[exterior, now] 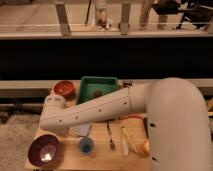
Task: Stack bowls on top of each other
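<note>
The white arm (100, 111) reaches across the counter (102, 159) toward the left of the frame, and its wrist end hides the gripper, which sits somewhere between the two bowls. The jaws stand wide and appear empty, since both bowls lie free. The red-orange bowl (63, 88) sits upper left beside the green tray (97, 90). The large purple bowl (45, 151) waits lower left, probably as the base of the stack.

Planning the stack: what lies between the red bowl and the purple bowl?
Camera view: the arm's wrist end crosses between red bowl and purple bowl; the gripper is hidden under the arm.
</note>
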Tool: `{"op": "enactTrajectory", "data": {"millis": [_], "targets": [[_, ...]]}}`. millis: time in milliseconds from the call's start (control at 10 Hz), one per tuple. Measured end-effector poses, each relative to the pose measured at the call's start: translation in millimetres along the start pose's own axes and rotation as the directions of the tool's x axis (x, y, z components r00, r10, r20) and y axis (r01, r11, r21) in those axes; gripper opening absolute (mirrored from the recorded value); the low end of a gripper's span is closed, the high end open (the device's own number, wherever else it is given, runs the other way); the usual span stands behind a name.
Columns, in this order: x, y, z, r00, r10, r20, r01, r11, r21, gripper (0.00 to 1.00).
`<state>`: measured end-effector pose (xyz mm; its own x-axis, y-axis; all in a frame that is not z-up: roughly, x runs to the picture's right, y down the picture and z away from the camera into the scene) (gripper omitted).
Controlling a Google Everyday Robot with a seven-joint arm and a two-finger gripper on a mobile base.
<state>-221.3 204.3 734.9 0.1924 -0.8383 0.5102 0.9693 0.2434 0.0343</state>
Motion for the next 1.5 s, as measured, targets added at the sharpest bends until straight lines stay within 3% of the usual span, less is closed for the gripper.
{"op": "enactTrajectory", "data": {"millis": [1500], "targets": [[-35.4,-4.7,24.6,0.999,-0.025,0.04,0.021,0.995,0.098,0.8]]}}
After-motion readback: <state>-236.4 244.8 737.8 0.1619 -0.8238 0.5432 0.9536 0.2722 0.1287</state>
